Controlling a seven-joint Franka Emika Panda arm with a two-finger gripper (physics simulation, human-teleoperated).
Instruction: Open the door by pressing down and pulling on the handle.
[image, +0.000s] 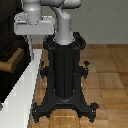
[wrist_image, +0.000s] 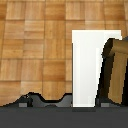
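One tan square-edged wooden handle (image: 13, 60) juts from the dark panel door (image: 7, 30) at frame left; we cannot tell our grey-white claw's (image: 32, 37) grip state.

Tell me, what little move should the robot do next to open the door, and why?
Probably move the gripper sideways toward the handle. In the wrist view the tan handle sticks out from the dark door beside the gripper, and nothing touches it yet. Whether the fingers are open cannot be told.
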